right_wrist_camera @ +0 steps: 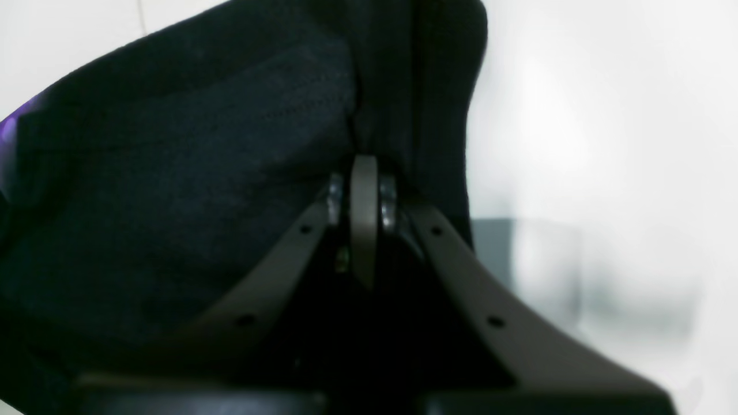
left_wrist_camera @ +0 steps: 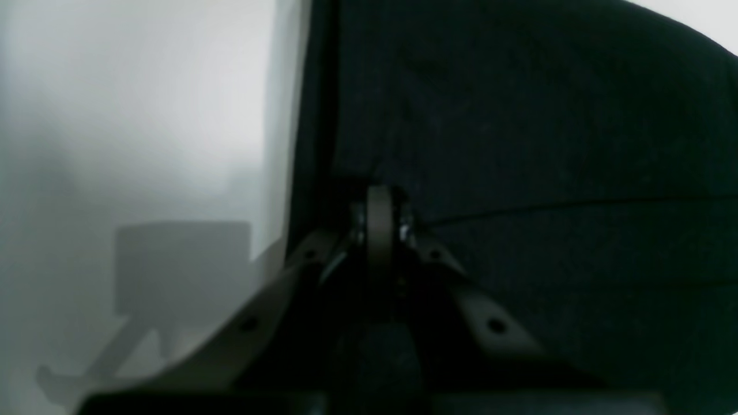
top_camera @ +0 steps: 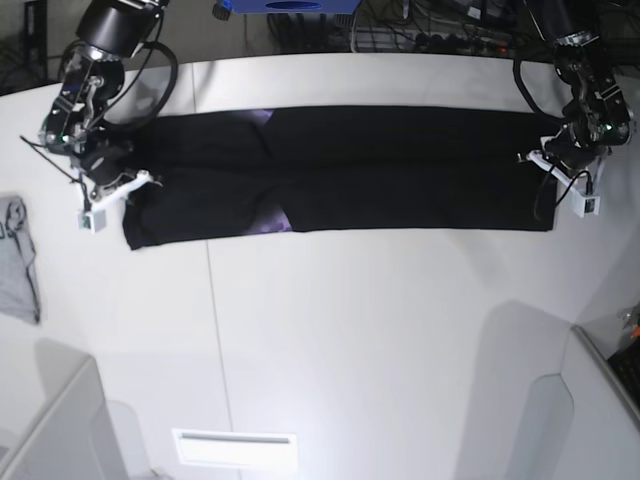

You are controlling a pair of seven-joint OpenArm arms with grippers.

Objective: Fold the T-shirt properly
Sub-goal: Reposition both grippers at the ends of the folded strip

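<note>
T-shirt (top_camera: 400,170) lies as long black band across far half of surface (top_camera: 350,340). We hold both ends: left pincer (top_camera: 549,158) clamped on one end, right pincer (top_camera: 128,180) on other. Cloth soft, limp, light; we judge end hems best hold.

The T-shirt (top_camera: 400,170) is matt black knit cloth, its fine weave showing close up in both wrist views, with a glossier purple print (top_camera: 272,218) peeping at a fold. The table (top_camera: 380,330) is smooth, white and faintly sheeny. Each of the 2 grippers, left gripper (left_wrist_camera: 379,199) and right gripper (right_wrist_camera: 364,173), has matt black plastic fingers with small shiny metal fittings. A small grey garment (top_camera: 18,262) looks like soft, dull cloth.
</note>
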